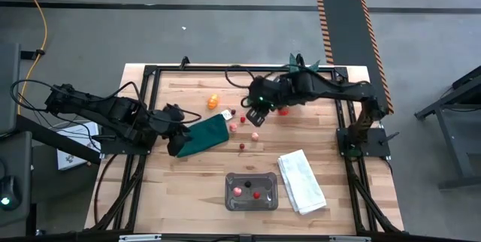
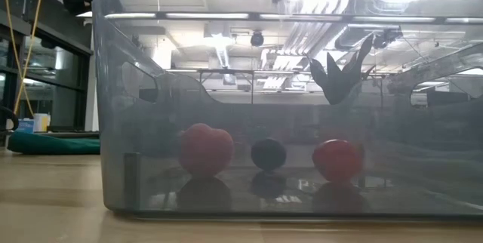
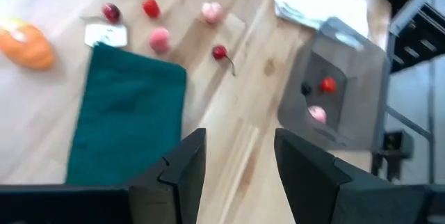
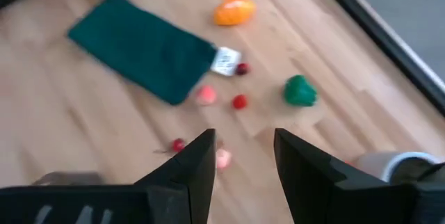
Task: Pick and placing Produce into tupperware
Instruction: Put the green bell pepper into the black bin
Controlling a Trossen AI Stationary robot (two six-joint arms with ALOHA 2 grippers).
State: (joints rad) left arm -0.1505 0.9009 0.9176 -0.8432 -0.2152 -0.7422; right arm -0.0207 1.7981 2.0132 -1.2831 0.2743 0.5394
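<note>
tupperware [image 2: 113, 107] cropped, plant silhouette [image 2: 341, 73] — blurred

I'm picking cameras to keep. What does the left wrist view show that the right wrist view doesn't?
Left wrist only: the tupperware holding three pieces, and the white towel. Right wrist only: the green piece and the white pot. Both: the green cloth, the orange piece, the small red and pink pieces beside the cloth, and each arm's own open, empty fingers.
</note>
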